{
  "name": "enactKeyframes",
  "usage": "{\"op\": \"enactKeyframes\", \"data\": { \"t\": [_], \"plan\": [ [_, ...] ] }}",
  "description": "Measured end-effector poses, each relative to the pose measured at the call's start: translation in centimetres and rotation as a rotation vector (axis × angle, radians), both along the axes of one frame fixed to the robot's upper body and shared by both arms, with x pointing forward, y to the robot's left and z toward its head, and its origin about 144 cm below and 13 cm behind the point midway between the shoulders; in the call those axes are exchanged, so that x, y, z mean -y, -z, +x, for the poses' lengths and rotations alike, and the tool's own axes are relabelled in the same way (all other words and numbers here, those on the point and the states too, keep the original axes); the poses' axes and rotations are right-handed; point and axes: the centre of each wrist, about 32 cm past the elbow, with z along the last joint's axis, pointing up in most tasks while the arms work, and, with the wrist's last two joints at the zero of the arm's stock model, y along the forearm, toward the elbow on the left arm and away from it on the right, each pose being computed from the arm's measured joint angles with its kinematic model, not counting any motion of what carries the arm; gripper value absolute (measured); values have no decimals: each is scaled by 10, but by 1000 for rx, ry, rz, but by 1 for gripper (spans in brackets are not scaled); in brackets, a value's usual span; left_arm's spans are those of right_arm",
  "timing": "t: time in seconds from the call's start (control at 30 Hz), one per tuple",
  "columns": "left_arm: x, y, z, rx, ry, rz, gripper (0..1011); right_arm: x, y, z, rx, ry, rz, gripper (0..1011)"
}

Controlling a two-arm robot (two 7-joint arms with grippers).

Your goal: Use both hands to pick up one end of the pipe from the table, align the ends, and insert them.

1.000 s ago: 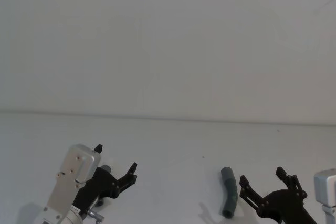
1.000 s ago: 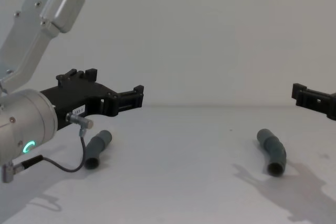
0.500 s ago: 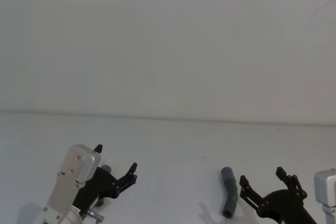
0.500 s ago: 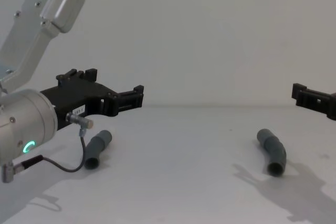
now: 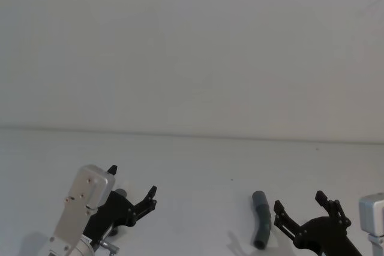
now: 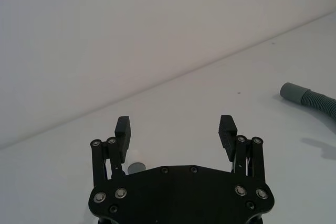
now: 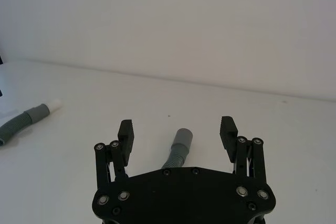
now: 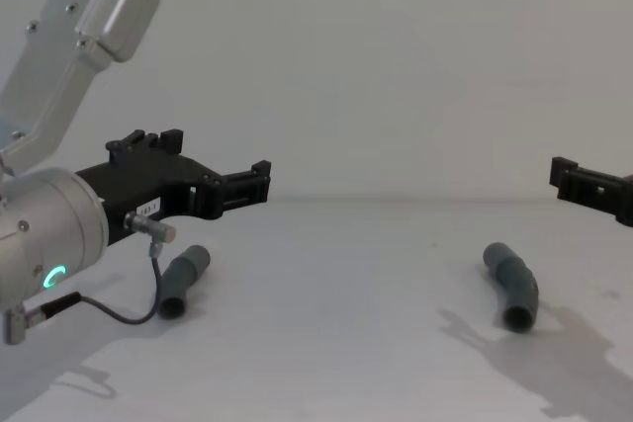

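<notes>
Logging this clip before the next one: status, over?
Jaws open, empty: left gripper, right gripper, above table. On it, apart, untouched: left pipe piece, right pipe piece. Nothing between them.

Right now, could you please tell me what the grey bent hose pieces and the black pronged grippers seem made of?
Left grey bent hose piece and right hose piece: probably flexible matt plastic or rubber, given ribbed middles. Left black pronged gripper and right gripper: likely hard matt plastic, with metal screws.

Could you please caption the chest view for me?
Left gripper and right gripper hover open above the table; left pipe piece and right pipe piece lie ungrasped.
</notes>
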Motion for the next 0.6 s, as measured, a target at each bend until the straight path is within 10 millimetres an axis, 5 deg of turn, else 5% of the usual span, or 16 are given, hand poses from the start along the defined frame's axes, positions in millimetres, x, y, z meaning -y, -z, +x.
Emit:
{"op": "enactKeyframes", "data": {
  "t": [0.6],
  "plan": [
    [0, 0, 0, 0, 0, 0, 1001, 0, 0, 0, 0, 0, 0, 1000]
  ]
}}
